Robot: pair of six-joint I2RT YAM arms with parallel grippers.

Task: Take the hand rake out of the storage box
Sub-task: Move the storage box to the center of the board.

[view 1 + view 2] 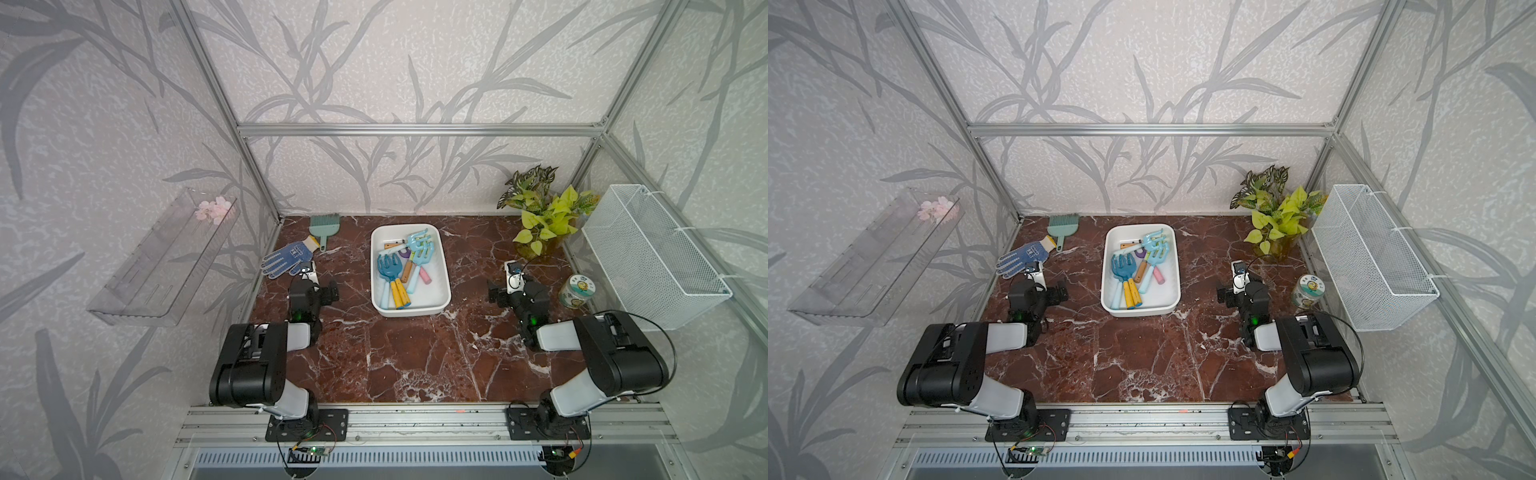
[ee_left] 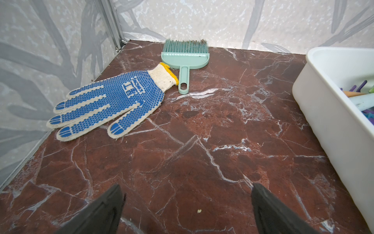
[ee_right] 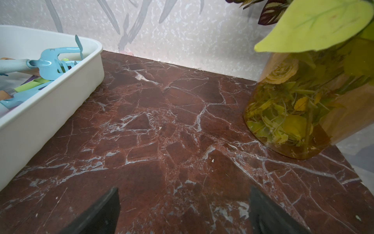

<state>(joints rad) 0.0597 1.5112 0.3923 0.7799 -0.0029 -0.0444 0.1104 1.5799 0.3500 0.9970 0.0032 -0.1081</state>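
The storage box (image 1: 409, 312) is a shallow white tub on the marble table, centre back in both top views. Several hand rakes lie piled inside it: a dark blue one with yellow handles (image 1: 390, 266) and light blue ones (image 1: 417, 240) further back. My left gripper (image 2: 186, 184) hovers open over bare marble to the left of the box (image 2: 327, 113), with nothing between its fingers. On the other side of the box (image 3: 50, 113), my right gripper (image 3: 184, 188) is open and empty too. A light blue rake head (image 3: 52, 58) shows over the rim.
A blue-dotted work glove (image 1: 286, 259) and a green hand brush (image 1: 324, 226) lie at the back left. A plant in an amber vase (image 1: 540, 216) and a small jar (image 1: 577, 291) stand right. A wire basket (image 1: 652, 257) and a clear tray (image 1: 166, 262) hang on the side walls.
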